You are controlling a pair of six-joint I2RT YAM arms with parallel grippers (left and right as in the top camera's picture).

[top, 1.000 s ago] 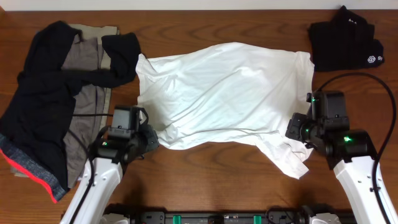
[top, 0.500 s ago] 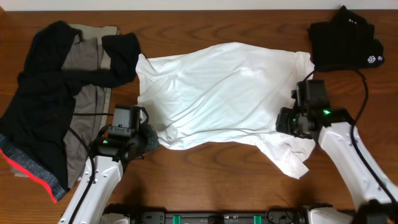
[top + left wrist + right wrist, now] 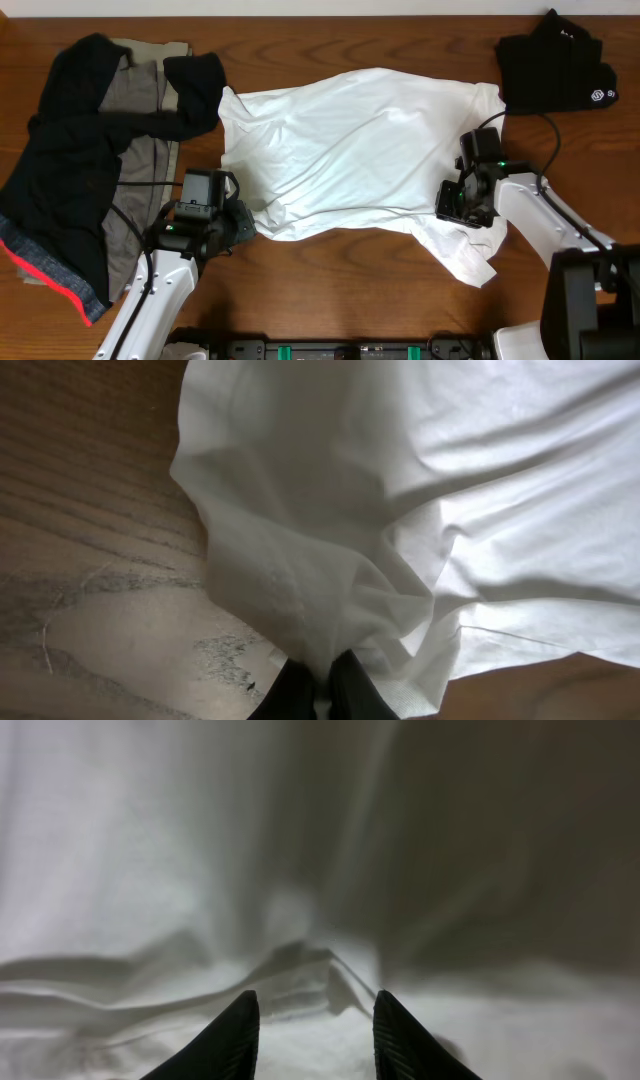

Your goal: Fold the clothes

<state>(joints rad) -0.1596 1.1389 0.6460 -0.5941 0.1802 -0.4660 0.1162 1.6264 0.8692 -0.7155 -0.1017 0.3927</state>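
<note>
Pinching a bunched corner of the white T-shirt (image 3: 450,480) in the left gripper (image 3: 320,678), jaws closed on the cloth, low over the table (image 3: 90,630). Hanging the right gripper (image 3: 313,1020) just above the shirt's right side, jaws parted, nothing between them (only wrinkled white fabric under the tips). From overhead: left gripper (image 3: 243,226) at the shirt's near-left corner, right gripper (image 3: 452,204) over the near-right part, beside the flap trailing toward the table's front edge. Spread but rumpled across the middle of the table, just beside the black sleeve of a heap of dark and grey garments (image 3: 80,170) on the left, almost touching a black garment (image 3: 555,65) at the far right corner.

Most likely squaring up the shirt ahead of the first fold. Lower the right tips onto a raised ridge of cloth, not onto flat fabric. Close near the hem edge, taking both layers if possible. Keep the left pinch firm throughout. Draw the two corners apart, low and level, to flatten the wrinkles. Stop short of tugging the heap's sleeve along.
</note>
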